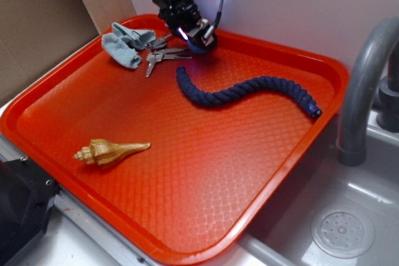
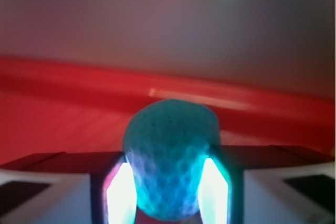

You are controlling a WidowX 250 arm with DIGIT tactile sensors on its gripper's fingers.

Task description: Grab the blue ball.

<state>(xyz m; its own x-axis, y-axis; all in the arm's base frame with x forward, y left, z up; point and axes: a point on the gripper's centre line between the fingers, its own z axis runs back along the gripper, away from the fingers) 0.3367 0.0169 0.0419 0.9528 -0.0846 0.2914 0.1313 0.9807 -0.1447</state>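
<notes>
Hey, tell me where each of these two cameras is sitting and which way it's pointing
Exterior: above the tray's front, looking down and back toward the wall; shows the arm and gripper at the far rim.
Wrist: on the gripper, looking out between its lit fingers at the tray's rim.
Shared: the blue ball between the fingers, barely visible outside, and the tray.

Exterior view: evenly lit, sharp, with soft glare on the red tray (image 1: 187, 216) at lower centre. Wrist view: blurred throughout. Two white lights beside the fingers (image 2: 118, 192) overexpose at lower centre, casting a cyan glow on the blue ball (image 2: 170, 156).
</notes>
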